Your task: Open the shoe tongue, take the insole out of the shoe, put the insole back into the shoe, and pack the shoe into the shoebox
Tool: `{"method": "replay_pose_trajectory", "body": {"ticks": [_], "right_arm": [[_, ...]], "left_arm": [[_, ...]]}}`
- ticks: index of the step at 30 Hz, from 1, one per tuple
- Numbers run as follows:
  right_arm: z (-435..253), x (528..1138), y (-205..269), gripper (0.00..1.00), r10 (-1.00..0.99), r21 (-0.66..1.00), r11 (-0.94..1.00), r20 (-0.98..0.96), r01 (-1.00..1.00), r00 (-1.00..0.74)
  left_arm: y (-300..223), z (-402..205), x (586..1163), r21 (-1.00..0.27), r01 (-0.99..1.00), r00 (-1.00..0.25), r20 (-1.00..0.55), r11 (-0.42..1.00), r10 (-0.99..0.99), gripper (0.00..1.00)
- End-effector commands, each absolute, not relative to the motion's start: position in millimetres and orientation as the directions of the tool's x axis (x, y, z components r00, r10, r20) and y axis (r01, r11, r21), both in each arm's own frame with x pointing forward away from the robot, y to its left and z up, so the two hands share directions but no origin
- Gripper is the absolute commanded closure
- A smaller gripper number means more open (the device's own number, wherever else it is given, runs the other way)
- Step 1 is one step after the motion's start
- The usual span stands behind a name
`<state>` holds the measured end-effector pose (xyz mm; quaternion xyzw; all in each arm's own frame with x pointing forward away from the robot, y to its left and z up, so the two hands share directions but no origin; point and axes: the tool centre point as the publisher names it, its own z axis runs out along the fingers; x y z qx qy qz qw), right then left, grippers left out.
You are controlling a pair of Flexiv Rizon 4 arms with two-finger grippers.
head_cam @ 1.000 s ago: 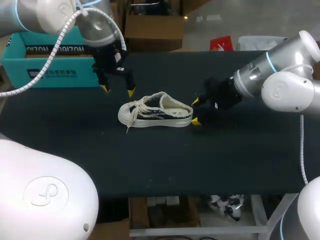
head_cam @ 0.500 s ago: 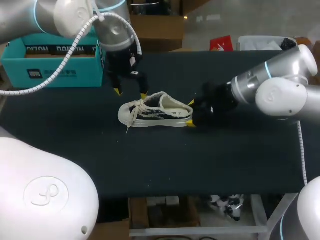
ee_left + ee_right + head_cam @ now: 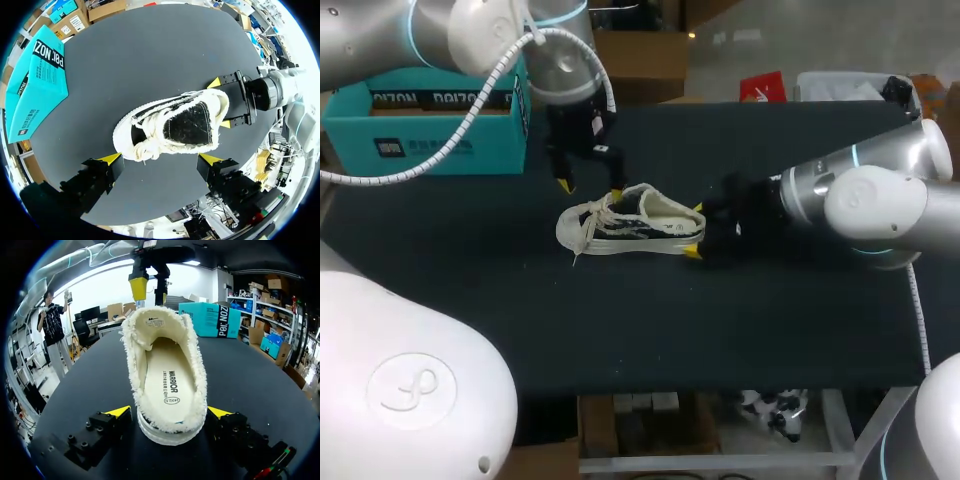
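Shoe [image 3: 630, 224] white, dark patterned sides; shoebox [image 3: 420, 140] teal; table [image 3: 720, 320] black.

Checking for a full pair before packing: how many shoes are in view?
1. The shoe lies mid-table, its heel between the open fingers of the right tool, with the left tool above it. The shoebox interior is hidden, so another could be inside.

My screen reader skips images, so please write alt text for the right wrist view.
A white shoe sits on the dark table, heel between the right gripper's open yellow-tipped fingers, its insole showing inside. The left gripper hangs above the shoe's far end; a teal shoebox stands further back.
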<state>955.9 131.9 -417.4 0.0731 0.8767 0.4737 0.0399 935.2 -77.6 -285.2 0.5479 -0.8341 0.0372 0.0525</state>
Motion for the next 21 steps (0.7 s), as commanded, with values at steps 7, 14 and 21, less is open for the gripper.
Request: {"method": "replay_pose_trajectory", "body": {"ticks": [7,14,21], "right_arm": [[-422,962,145,0.0,0.14,0.859,0.508,-0.003,0.069,-0.99],[-425,960,150,0.0,0.131,0.869,0.49,0.003,0.067,-0.991],[-430,960,151,0.0,0.135,0.88,0.471,0.001,0.065,-0.991]], "left_arm": [[-86,-290,940,0.008,-0.924,-0.378,0.128,0.382,-0.917,0.0],[-92,-291,942,0.008,-0.93,-0.363,0.12,0.367,-0.924,0.0],[-98,-293,944,0.013,-0.93,-0.364,0.121,0.368,-0.924,0.0]]}}
